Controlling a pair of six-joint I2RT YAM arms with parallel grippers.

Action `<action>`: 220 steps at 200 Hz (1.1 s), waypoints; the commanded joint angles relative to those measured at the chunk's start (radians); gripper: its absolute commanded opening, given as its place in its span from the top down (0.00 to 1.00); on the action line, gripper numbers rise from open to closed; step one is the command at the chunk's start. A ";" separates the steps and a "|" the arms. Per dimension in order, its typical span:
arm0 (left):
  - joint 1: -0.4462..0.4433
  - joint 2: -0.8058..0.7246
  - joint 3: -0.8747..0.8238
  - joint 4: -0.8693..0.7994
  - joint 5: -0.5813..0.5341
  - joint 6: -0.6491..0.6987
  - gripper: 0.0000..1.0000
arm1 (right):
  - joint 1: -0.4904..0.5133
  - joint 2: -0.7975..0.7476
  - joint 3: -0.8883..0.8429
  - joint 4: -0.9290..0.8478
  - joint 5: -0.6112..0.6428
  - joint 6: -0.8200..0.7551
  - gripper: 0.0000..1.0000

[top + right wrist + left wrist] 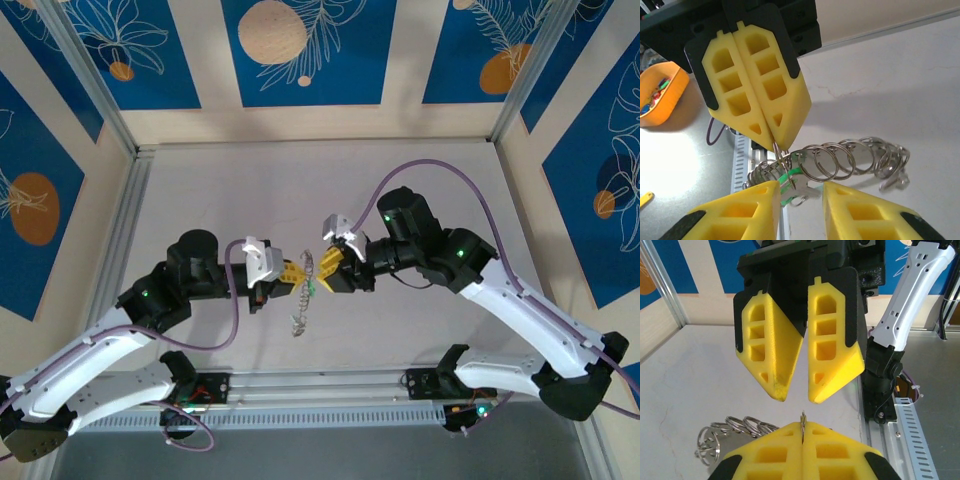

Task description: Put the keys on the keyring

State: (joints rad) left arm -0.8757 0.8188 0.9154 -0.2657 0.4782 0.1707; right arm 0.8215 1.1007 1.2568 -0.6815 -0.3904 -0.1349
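Note:
My left gripper (803, 426) is shut on the edge of a thin silvery keyring (803, 419), held above the table. From that keyring (782, 159) hangs a chain of several linked metal rings (850, 157). The tiny green-headed key (790, 174) dangles at the held ring, just under the left fingertips (782, 135). My right gripper (800, 196) is open, its yellow fingers on either side of the key without touching it. From above, the left gripper (293, 272) and right gripper (323, 267) face each other tip to tip, the green key (311, 290) between them and the ring chain (298, 322) drooping above the table.
An orange bowl (660, 95) of small coloured bits sits off the table beside the left arm's side. A slotted metal rail (320, 385) runs along the near edge by both arm bases. Pale table surface (300, 190) stretches behind the grippers.

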 commanded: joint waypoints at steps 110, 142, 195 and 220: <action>-0.004 -0.007 -0.102 0.195 0.016 -0.040 1.00 | -0.059 0.049 -0.118 0.128 -0.144 0.097 0.90; 0.017 0.010 -0.171 0.278 0.022 -0.069 1.00 | -0.091 0.051 -0.178 0.157 -0.129 0.136 0.91; 0.059 0.037 -0.273 0.452 0.082 -0.140 1.00 | -0.131 -0.019 -0.359 0.351 -0.058 0.342 0.77; 0.078 0.053 -0.349 0.574 0.116 -0.183 1.00 | -0.132 -0.073 -0.485 0.475 -0.010 0.435 0.74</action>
State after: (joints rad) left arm -0.8192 0.8627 0.6174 0.1135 0.5266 0.0490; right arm 0.6930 1.0817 0.8650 -0.3550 -0.4507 0.1665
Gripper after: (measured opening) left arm 0.041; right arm 0.246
